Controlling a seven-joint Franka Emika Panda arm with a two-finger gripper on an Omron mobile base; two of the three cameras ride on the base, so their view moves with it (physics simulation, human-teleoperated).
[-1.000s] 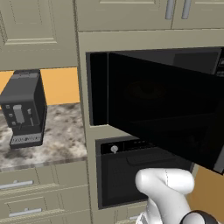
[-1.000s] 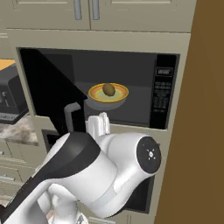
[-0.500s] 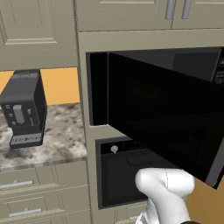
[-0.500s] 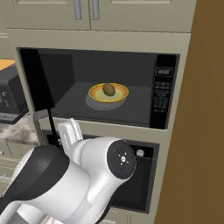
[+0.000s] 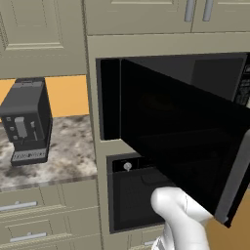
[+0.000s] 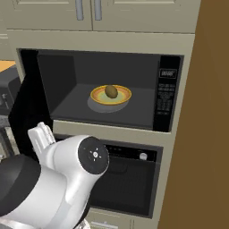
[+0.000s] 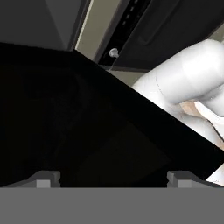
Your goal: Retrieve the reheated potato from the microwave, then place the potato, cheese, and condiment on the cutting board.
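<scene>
Microwave (image 6: 112,89) is standing open, its black door (image 5: 180,141) swinging out wide to the left; the oven (image 6: 129,179) is sitting directly below it; a yellow bowl (image 6: 111,96) is resting inside the microwave, holding the potato (image 6: 111,91); the end effector (image 7: 113,179) is spreading wide, gripping nothing, facing the door.

Olive-brown potato (image 6: 111,91) on a yellow dish inside the open, black-doored microwave (image 6: 134,67).
</scene>
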